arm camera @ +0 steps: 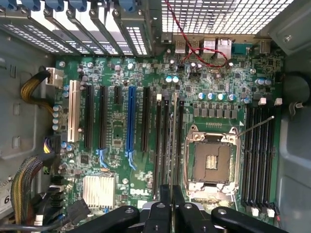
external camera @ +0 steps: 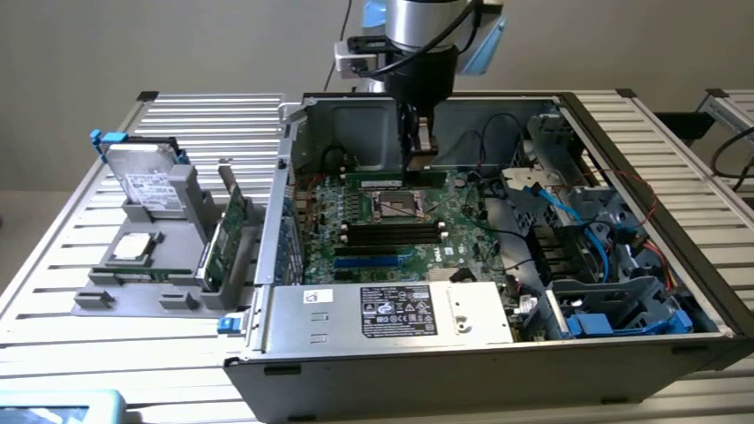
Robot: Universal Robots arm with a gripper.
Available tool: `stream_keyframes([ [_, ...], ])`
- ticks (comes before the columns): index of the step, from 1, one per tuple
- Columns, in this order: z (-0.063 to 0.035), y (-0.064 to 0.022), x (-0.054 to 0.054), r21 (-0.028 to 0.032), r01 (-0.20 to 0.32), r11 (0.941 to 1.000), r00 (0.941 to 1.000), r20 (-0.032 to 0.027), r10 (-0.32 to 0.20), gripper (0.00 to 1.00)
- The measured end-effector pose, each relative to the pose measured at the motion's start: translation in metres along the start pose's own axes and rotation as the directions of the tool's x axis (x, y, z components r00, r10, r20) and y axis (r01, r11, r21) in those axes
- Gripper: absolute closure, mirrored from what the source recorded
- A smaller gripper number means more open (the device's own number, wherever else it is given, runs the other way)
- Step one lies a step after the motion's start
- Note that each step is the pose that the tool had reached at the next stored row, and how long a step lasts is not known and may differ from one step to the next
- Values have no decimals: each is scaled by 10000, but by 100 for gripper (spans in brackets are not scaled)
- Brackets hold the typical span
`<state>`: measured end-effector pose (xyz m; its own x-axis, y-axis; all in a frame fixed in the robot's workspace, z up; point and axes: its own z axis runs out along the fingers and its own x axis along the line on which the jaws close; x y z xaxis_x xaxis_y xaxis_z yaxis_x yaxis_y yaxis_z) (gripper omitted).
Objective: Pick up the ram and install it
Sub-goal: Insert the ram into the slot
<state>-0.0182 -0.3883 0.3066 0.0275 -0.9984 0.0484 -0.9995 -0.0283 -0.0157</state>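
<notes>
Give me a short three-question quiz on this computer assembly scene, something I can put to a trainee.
1. True or false: the gripper is shut on the ram.
2. Multiple choice: where is the expansion card relative to the open case?
A) inside it
B) outside it, in the grey holder toward the exterior view's left
C) in the gripper
3. Fill in: the ram is held over the green ___.

Key: 1 true; 2 B; 3 motherboard.
</notes>
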Motion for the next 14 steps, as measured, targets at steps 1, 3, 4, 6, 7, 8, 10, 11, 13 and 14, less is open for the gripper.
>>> stream_keyframes([
  [1, 6, 0, 0, 0, 0, 10000, 10000, 0, 0, 87],
  [3, 22, 1, -1, 0, 0, 10000, 10000, -1, 0, 87],
  [4, 32, 1, -2, 0, 1, 10000, 10000, -1, -1, 87],
  [6, 56, 0, -4, 1, 0, 10000, 10000, 1, 0, 87],
  [7, 68, -2, -4, 1, 1, 10000, 10000, 0, -1, 87],
  [8, 80, -4, -6, -1, 3, 10000, 10000, -3, -3, 87],
  [10, 104, -7, -8, 0, 3, 10000, 10000, -14, -3, 87],
  [11, 118, -8, -10, 0, 3, 10000, 10000, -18, -3, 87],
  [13, 144, -15, -13, 0, 5, 10000, 10000, -41, -5, 87],
  [14, 156, -16, -14, -1, 5, 10000, 10000, -58, -5, 87],
])
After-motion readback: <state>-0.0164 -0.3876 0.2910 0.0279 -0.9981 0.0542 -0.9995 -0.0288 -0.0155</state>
